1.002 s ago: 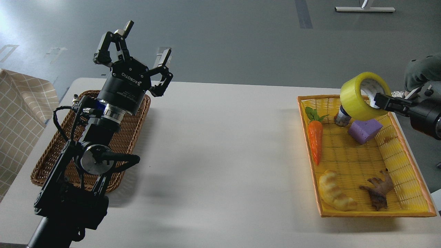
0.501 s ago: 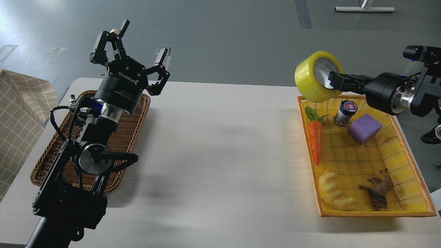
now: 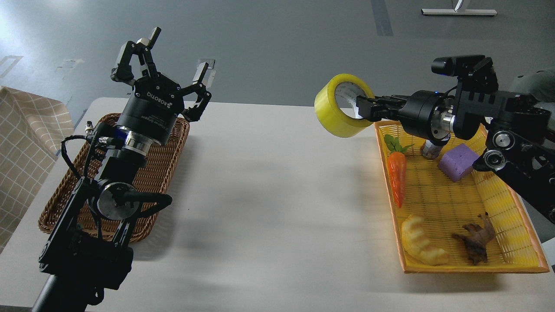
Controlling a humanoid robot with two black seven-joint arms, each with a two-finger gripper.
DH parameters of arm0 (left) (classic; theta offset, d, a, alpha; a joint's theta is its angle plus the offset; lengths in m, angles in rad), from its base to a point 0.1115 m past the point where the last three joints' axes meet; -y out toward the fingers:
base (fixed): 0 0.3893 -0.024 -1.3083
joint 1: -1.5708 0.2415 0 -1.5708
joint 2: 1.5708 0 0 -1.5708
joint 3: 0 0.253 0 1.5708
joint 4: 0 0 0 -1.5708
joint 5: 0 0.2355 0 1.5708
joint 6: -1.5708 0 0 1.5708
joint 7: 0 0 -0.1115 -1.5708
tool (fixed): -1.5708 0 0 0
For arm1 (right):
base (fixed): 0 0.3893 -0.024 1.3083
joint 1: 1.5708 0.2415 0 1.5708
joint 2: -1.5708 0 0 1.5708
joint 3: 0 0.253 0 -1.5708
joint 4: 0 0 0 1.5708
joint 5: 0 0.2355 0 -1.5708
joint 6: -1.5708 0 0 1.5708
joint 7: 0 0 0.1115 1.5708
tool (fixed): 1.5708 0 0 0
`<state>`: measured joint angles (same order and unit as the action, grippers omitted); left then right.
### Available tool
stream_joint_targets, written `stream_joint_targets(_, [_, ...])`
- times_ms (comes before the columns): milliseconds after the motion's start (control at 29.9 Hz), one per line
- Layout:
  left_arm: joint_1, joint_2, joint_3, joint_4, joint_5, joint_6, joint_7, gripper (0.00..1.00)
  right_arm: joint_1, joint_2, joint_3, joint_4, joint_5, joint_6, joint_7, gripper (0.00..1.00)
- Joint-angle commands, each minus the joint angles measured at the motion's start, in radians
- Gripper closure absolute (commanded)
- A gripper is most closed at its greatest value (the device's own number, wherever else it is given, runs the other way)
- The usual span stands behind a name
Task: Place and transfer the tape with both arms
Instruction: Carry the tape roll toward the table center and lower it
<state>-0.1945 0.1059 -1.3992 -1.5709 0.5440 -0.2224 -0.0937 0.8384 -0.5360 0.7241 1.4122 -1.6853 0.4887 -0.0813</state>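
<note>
at the far left edge a checked cloth is showing beside the white tabletop. in the left part of the frame a brown wicker basket is lying on the tabletop, and the left arm is rising over it from the lower left corner. the left hand is sitting in the upper left, raised above the basket's far end, with its fingers spreading wide and gripping nothing. right of centre, in the upper part of the frame, the tape is hanging in the air above the tabletop, just left of the yellow tray and apart from it. the right hand is reaching in from the right and pinching the tape's wall, one finger inside the pale core. the right arm is stretching over the tray's far end. in the tray a carrot toy, a small jar partly hidden by the arm, a purple block, a croissant toy and a brown figure are lying.
</note>
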Motion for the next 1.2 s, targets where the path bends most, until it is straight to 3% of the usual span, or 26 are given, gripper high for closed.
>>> stream_joint_targets(0, [0.001,0.001,-0.003,0.0,0.001,0.0,0.0,0.02,0.002,0.011,-0.026,-0.001,-0.007,0.0,0.0,0.83])
stream_joint_targets(702, [0.02,0.001,-0.024,-0.001,0.001,-0.002,-0.001,0.02,0.068,0.215,-0.184,-0.111,-0.145,0.0,0.0,0.82])
stream_joint_targets(1169, [0.037,0.0,-0.031,-0.001,-0.001,-0.002,-0.001,0.02,0.056,0.416,-0.21,-0.274,-0.243,0.0,0.001,0.82])
